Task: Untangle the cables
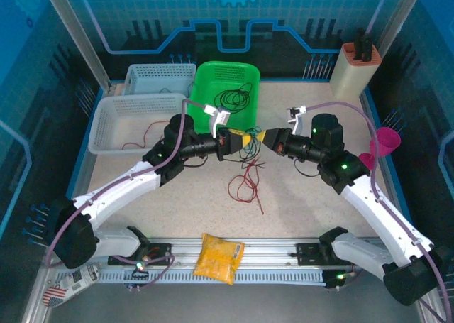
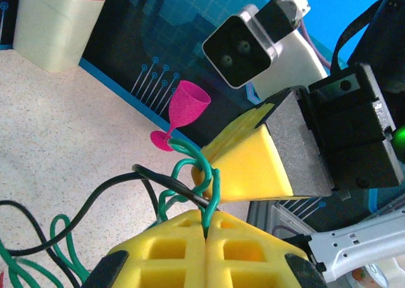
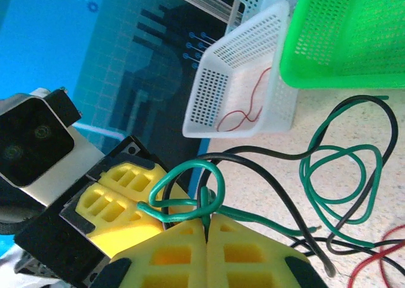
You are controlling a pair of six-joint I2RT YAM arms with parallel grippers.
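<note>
The cables [image 3: 187,166], thin green and black sheathed wires looped into one knot, hang in the gap between the two grippers. Their loose lengths trail down onto the speckled tabletop [image 1: 305,209] below the fingers, where a thin red wire [image 1: 241,188] lies too. The left gripper [image 2: 205,228] has its yellow foam fingers pressed together on a green strand just where it leaves the knot. The right gripper [image 3: 205,228], nearly tip to tip with it, is likewise pinched onto a green strand at the knot's other side. Both holds sit very close to the tangle, so I judge the main risk is that drawing the arms apart tightens the knot instead of opening it, particularly if both are on the same green cable. The black wire [image 2: 145,169] threads through the green loop just above the left fingers and could be cinched in. The strand is far thinner than the foam pads, so it may slip free under tension and flick toward the green plastic mesh basket [image 1: 227,89] beyond the fingers. With the tips this close, the foam fingers could also collide.
</note>
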